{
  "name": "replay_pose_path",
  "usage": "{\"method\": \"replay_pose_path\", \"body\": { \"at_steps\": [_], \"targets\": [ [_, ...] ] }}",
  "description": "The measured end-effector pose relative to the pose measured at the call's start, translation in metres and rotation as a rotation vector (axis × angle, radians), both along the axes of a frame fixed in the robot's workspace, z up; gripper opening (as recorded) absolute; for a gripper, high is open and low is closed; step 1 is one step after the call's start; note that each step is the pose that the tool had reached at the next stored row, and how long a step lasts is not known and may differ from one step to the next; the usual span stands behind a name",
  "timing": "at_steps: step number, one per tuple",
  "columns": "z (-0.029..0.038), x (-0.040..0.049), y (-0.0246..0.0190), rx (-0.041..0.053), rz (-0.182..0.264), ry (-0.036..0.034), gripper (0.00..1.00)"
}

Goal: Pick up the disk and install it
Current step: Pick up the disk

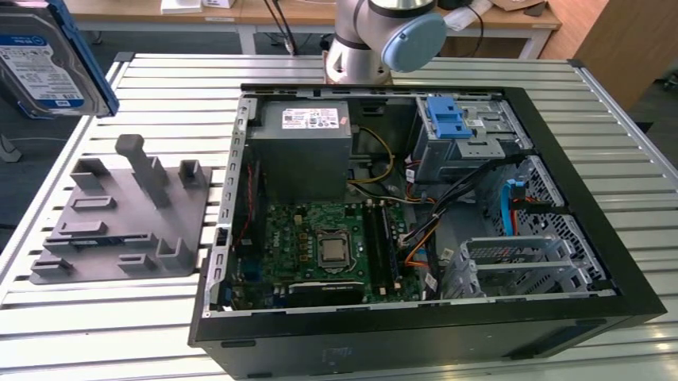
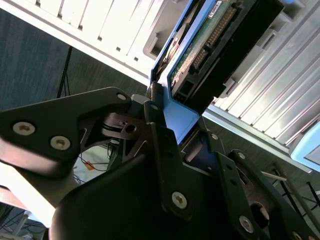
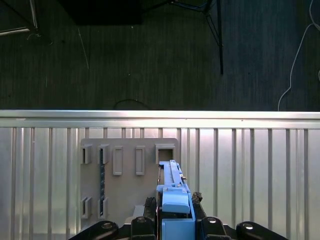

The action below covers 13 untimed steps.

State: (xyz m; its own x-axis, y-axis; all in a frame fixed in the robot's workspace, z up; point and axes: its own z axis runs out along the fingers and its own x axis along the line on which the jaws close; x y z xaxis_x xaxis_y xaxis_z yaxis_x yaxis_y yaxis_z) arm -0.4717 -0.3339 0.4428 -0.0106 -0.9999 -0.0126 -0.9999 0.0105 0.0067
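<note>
We have the gripper (image 3: 173, 209) pinching the disk (image 3: 171, 175) by its blue bracket (image 2: 182, 117), with the jaws clamped on either side in both wrist views. The disk is airborne and edge-on, above the grey fixture plate (image 3: 125, 175) and clear of it. Beyond, the slatted table (image 1: 106, 333). The open computer case (image 1: 424, 341) sits beside the plate, toward the exterior view's right.

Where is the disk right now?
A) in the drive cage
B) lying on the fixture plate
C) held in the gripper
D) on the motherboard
C: the gripper is shut on the disk, which hangs in the air above the fixture plate.
</note>
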Motion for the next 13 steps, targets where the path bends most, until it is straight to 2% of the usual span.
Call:
{"method": "replay_pose_path", "body": {
  "at_steps": [13],
  "targets": [
    [0.0054,0.0000,0.0000,0.0000,0.000,0.0000,0.36]
  ]
}}
